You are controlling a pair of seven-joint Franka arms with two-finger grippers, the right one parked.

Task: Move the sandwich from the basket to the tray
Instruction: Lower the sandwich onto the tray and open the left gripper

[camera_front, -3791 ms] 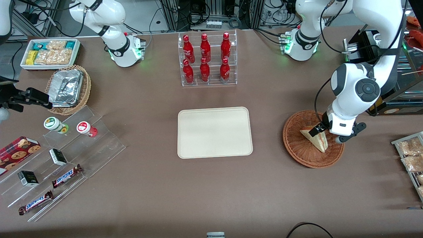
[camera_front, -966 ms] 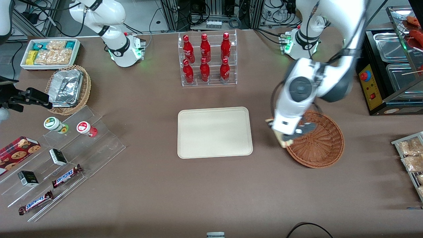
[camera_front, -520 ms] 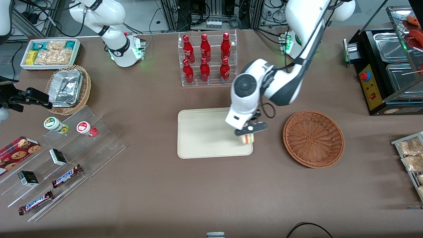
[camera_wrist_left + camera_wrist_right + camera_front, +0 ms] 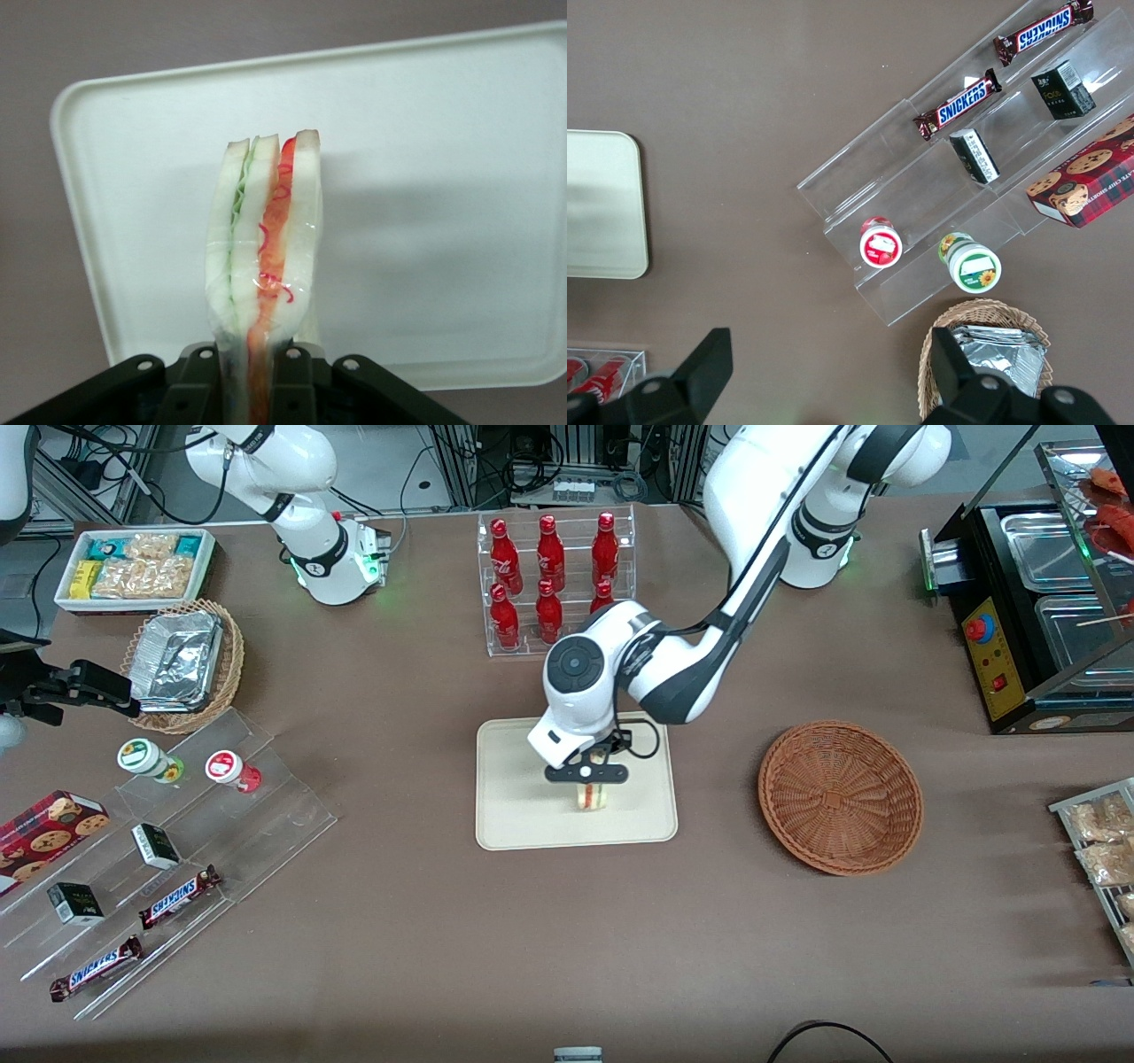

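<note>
Sandwich [image 4: 263, 266]: triangular wedge, cream bread with green and red-pink filling layers showing on its cut edge, clear film around it. Held upright over the tray [image 4: 514, 815], pinched at one end between the fingers [image 4: 297, 376] of the left arm's gripper [image 4: 588, 782]. In the front view only a small part of the wedge shows under the gripper; the rest is hidden by the wrist. Whether its free end touches the tray surface cannot be told.

Tray: cream-beige, rectangular, rounded corners, low rim. One edge is partly covered in the front view by the working arm's wrist.

Basket [image 4: 840, 797]: reddish-brown woven wicker, round, shallow, toward the working arm's end of the table, well apart from the tray, nothing in it.

Acrylic rack of red bottles [image 4: 554, 584]: farther from the front camera than the tray; one bottle partly hidden by the arm's elbow.

Tan wicker basket with foil containers [image 4: 186, 664], white bin of snack packets [image 4: 133, 567], and stepped acrylic display [image 4: 177, 850] with Snickers bars [image 4: 957, 104], small dark boxes, two lidded cups and a cookie box: all toward the parked arm's end.

Packaged pastries [image 4: 1099, 841]: at the working arm's end, cut off by the picture's edge.
</note>
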